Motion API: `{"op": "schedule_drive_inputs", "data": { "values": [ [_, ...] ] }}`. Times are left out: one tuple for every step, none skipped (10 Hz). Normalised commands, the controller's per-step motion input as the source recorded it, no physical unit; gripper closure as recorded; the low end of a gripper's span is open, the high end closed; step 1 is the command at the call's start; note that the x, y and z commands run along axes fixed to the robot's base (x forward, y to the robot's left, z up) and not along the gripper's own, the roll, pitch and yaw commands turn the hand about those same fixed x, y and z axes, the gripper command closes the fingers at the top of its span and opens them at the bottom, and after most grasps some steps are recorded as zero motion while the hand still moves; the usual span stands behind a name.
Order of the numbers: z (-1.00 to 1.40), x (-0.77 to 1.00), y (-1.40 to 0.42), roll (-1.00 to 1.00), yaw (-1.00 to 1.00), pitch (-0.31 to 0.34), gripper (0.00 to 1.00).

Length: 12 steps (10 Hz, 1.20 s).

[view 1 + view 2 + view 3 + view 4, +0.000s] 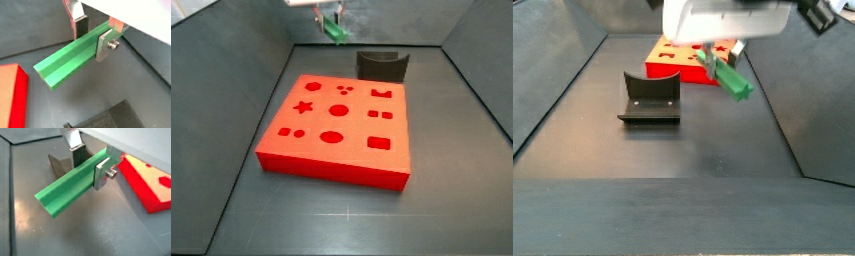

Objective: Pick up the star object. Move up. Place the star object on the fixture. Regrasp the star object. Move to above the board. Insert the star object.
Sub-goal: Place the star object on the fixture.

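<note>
The two-finger gripper (92,36), raised above the dark floor, clamps one end of the long bright-green star object (70,62) between its silver plates; the free end slants outward. Only a side view shows the flat red board (338,125) with all its shaped holes. The small dark notched fixture (649,98) stands apart, with open floor around it.

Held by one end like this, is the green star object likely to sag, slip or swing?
The star object juts straight out from the gripper in both wrist views, so it looks stiff. Clamped near one end, its overhang may lever it within the jaws. Its ridged faces probably help the silver fingers resist slipping. It likely weighs little.
</note>
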Motion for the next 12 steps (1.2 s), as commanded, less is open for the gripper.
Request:
{"op": "schedule_drive_inputs", "data": {
  "values": [
    [1.00, -0.03, 0.01, 0.03, -0.01, 0.033, 1.00],
    [0.89, -0.03, 0.01, 0.03, -0.01, 0.040, 1.00],
    [0.67, -0.02, 0.01, 0.04, -0.01, 0.047, 1.00],
    [0.50, -0.01, 0.01, 0.04, -0.01, 0.057, 1.00],
    [0.27, 0.00, 0.01, 0.05, -0.01, 0.072, 1.00],
    [0.01, 1.00, -0.64, 0.09, -1.00, -0.230, 1.00],
    [-0.09, 1.00, -0.61, 0.09, -1.00, -0.230, 1.00],
    [-0.08, 1.00, -0.44, 0.11, -1.00, -0.238, 1.00],
    [-0.06, 1.00, -0.35, 0.13, -1.00, -0.220, 1.00],
    [-0.06, 1.00, -0.31, 0.15, -0.99, -0.208, 1.00],
    [-0.06, 0.95, -0.21, 0.15, -0.65, -0.123, 1.00],
    [-0.05, 0.86, -0.15, 0.15, -0.49, -0.082, 1.00]
  ]
}}
